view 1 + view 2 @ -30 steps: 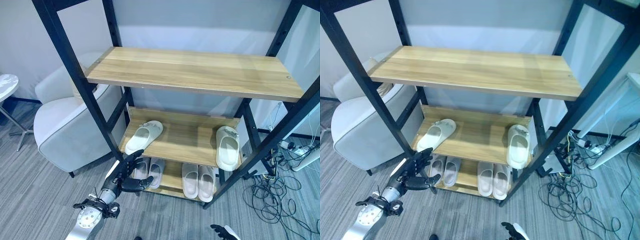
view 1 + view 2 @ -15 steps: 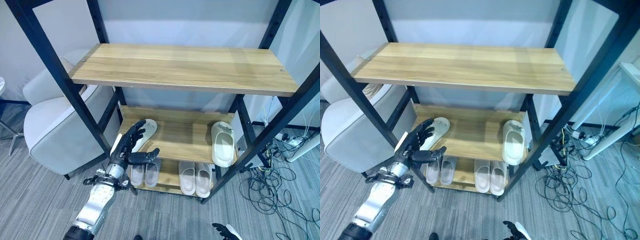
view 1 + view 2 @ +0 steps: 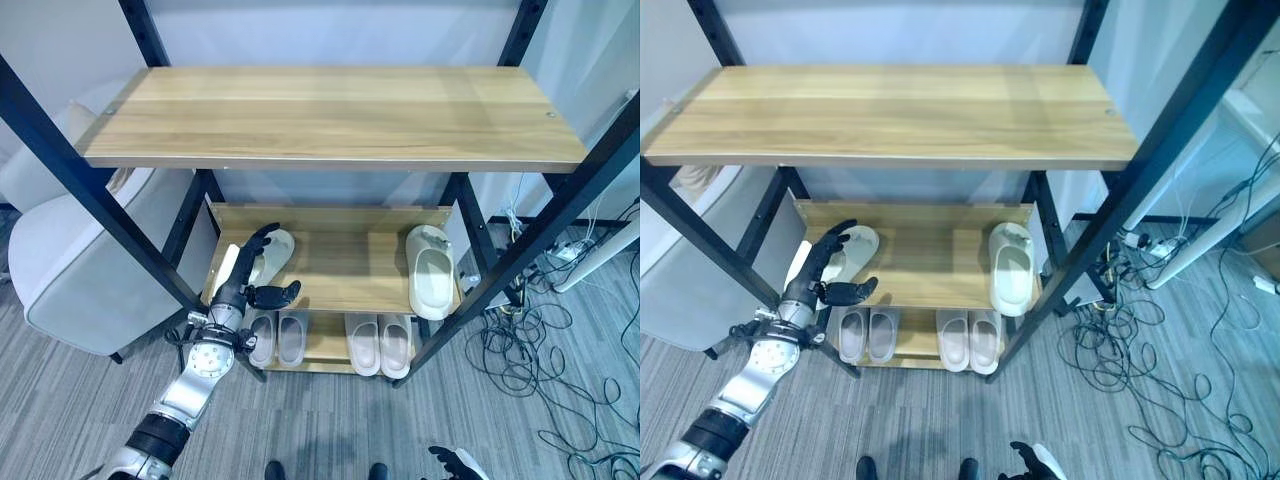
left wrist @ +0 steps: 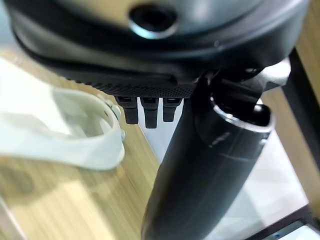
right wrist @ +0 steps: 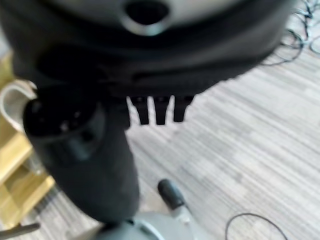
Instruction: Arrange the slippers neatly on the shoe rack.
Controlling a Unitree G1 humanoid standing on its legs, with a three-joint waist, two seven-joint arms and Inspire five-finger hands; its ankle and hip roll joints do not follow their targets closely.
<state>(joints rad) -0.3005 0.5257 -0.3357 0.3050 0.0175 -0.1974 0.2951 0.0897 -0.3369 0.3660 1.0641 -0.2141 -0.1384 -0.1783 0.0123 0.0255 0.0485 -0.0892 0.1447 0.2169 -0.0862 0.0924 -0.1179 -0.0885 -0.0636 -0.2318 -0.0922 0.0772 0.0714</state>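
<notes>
Middle shelf (image 3: 350,265) holds two slippers; left hand (image 3: 247,283) spread beside one (image 3: 272,248).

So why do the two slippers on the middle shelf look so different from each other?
The left slipper lies slanted at the shelf's left end, while the right slipper lies nearly straight, front to back, at the right end. The left hand, fingers open, partly covers the left slipper; nothing is near the right slipper. Both are white and rest on the middle shelf, far apart.

Even indoor light, soft shadows beneath the shelves; wrist views blurred close-up.
</notes>
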